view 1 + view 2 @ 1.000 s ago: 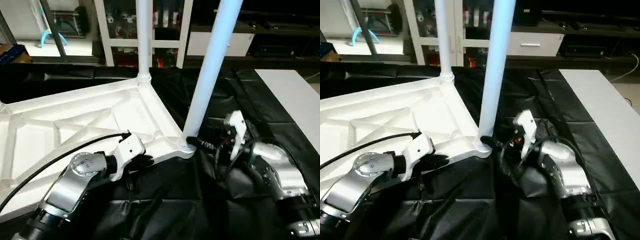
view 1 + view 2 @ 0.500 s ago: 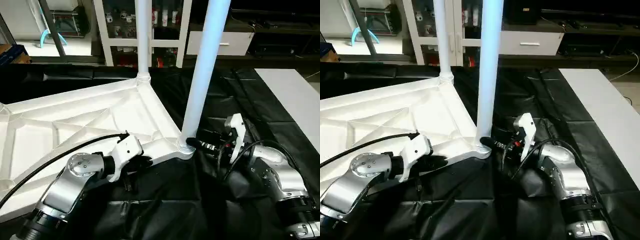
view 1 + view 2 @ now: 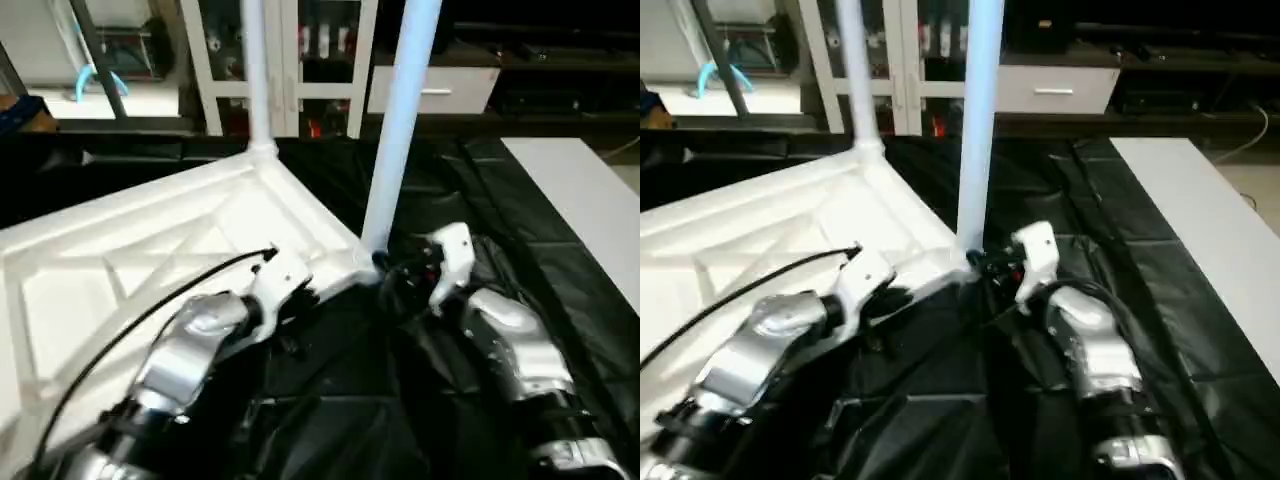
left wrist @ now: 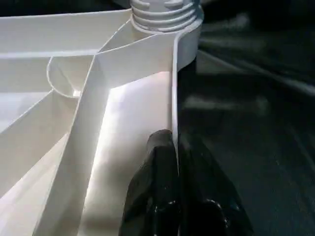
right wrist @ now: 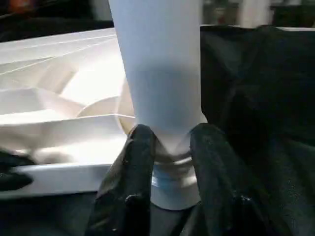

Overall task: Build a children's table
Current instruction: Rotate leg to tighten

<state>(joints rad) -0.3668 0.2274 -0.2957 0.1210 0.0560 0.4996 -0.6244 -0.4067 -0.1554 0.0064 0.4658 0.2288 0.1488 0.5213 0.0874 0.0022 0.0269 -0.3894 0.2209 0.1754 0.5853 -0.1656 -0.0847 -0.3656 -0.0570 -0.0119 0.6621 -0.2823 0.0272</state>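
Seating the near leg [image 3: 398,120] in the corner socket [image 5: 170,189] of the upturned table top [image 3: 150,240], we pinch its base with the right gripper [image 5: 170,140]; next probably a twist. The left wrist view alone shows our left gripper [image 4: 173,147] clamped on the rim [image 4: 173,88].

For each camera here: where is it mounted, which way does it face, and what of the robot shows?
Left and right eye views: head, looking down over both silver forearms at the upturned table top on black sheeting.
Left wrist view: along the left gripper, clamped on the top's edge wall.
Right wrist view: along the right gripper, astride the near leg just above its socket.
Shared: that corner and leg.
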